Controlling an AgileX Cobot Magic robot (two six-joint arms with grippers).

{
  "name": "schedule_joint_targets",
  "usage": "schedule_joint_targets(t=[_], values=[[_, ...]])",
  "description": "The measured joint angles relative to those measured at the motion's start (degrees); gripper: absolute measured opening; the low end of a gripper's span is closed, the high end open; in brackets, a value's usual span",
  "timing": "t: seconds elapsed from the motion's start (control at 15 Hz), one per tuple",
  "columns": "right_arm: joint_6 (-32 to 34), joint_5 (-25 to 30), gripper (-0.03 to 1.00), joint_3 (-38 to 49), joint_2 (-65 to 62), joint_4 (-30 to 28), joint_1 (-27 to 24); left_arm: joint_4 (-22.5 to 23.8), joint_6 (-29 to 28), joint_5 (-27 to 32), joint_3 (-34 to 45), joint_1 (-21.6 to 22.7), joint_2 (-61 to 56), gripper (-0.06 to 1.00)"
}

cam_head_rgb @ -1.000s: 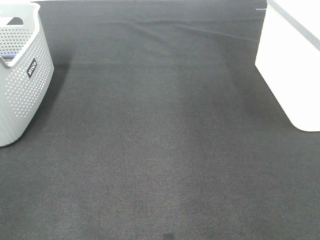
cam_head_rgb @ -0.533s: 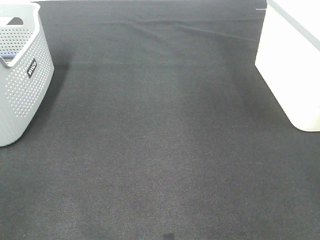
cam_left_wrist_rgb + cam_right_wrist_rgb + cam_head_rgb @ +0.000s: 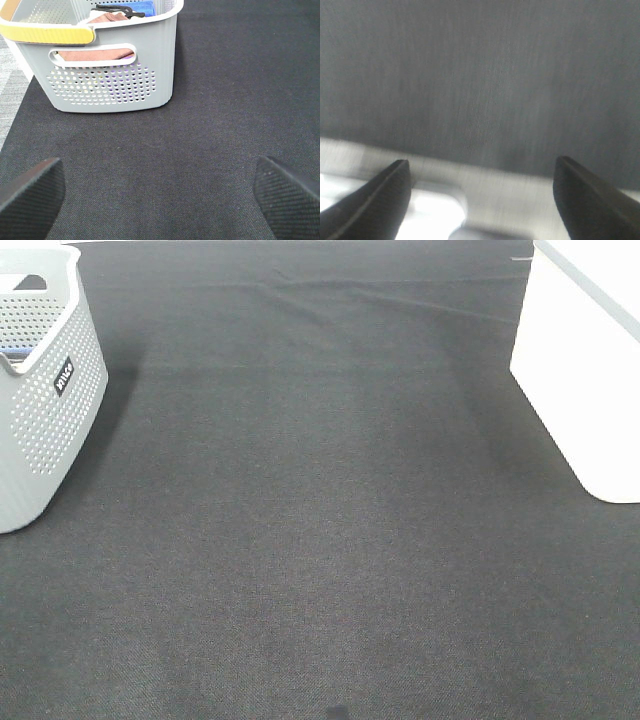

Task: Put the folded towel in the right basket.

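Note:
A folded salmon-pink towel [image 3: 95, 54] lies inside the grey perforated basket [image 3: 110, 85], beside a blue cloth [image 3: 137, 6]. This basket stands at the far left of the exterior view [image 3: 45, 400]. The white right basket [image 3: 585, 370] stands at the far right. My left gripper [image 3: 160, 185] is open and empty, high over the dark mat, a short way in front of the grey basket. My right gripper [image 3: 482, 195] is open and empty over the mat; its view is blurred. Neither gripper shows in the exterior view.
A dark mat [image 3: 320, 500] covers the table between the two baskets. The grey basket has a yellow handle [image 3: 47, 34] and a black hanger-like item [image 3: 117, 9] on top. A pale blurred surface [image 3: 510, 187] lies under the right gripper; I cannot tell what it is.

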Motion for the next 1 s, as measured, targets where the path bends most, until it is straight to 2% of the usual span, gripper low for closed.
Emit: schedule_joint_targets(t=[0.33,1.0], values=[[-1.4,-2.3,0.74,1.1,-11.5,0.0,0.0,0.0,0.0,0.0,0.0,0.0,0.0,0.97],[-1.4,-2.4,0.74,1.1,-12.5,0.5,-0.5,0.0,0.0,0.0,0.0,0.0,0.0,0.97]])
